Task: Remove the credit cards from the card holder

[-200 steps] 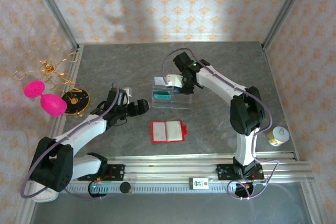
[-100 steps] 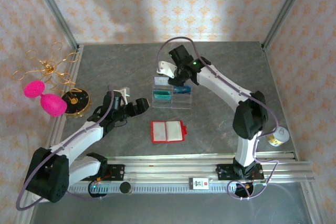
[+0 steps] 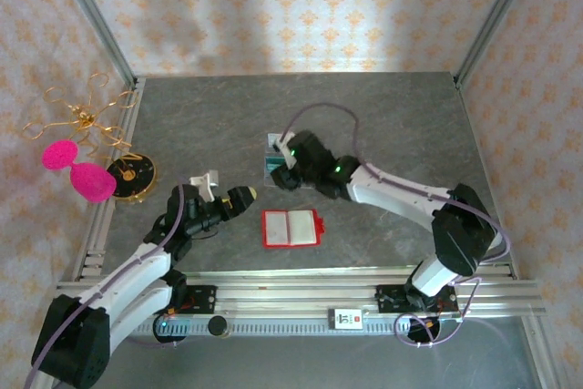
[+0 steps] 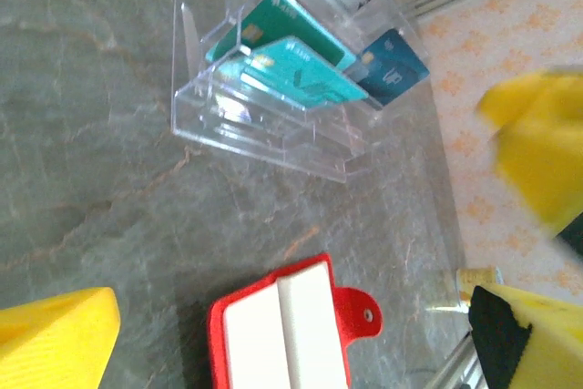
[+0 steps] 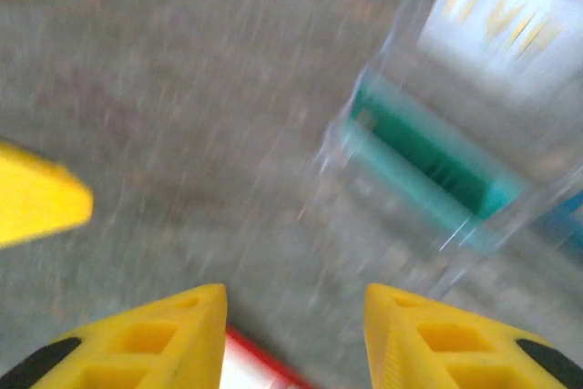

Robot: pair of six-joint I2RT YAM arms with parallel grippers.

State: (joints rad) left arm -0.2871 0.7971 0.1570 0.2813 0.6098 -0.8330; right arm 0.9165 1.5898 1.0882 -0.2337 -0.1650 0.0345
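My right gripper (image 3: 286, 173), arm stretched low, hangs part-open and empty above the tray (image 4: 264, 138). My left gripper (image 3: 241, 196) gapes wide at the wallet's 10 o'clock. Cards (image 4: 301, 75) stand in the tray, 12 o'clock of the wallet.

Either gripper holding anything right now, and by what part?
Nothing is held. The left gripper is wide open, and the right gripper has its fingers apart with nothing clamped between them.
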